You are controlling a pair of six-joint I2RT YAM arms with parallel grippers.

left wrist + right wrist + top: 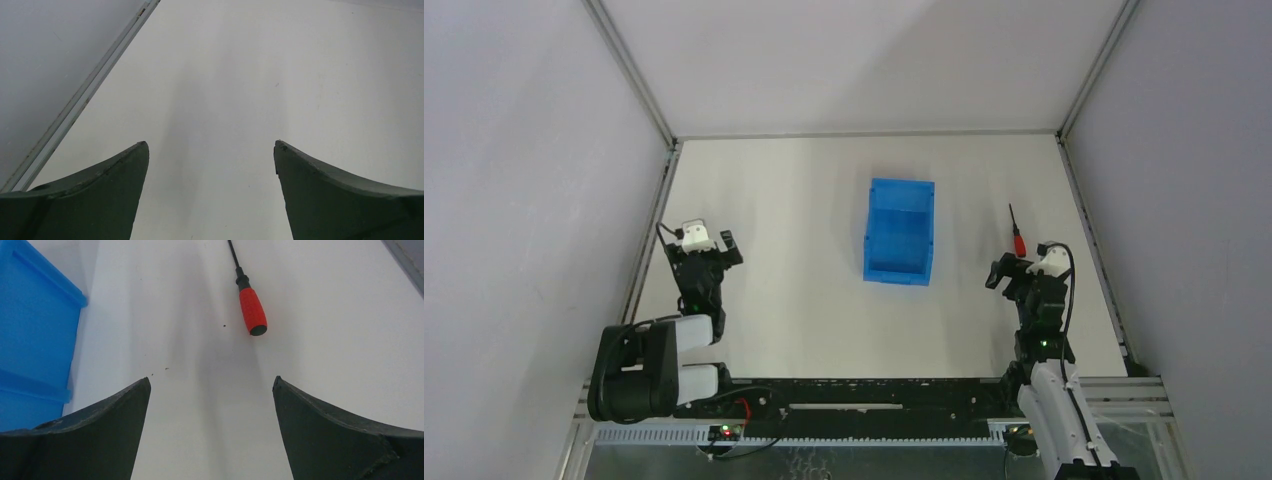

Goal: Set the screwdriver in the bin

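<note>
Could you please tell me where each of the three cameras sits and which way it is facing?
Top external: above and behind the bases, looking down on the table; both arms show.
Left wrist: on the left arm, facing forward-down over the table and a wall rail; open left gripper shows.
Right wrist: on the right arm, facing the screwdriver and bin; open right gripper shows.
Shared: top and right wrist both see screwdriver and bin.

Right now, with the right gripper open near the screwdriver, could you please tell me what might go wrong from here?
1. The screwdriver lies flat on the table, ahead of the open right gripper and off its centre line; a skewed closing could roll the round handle away.
2. The bin stands to the left; a low carry might clip its wall and shove it.
</note>
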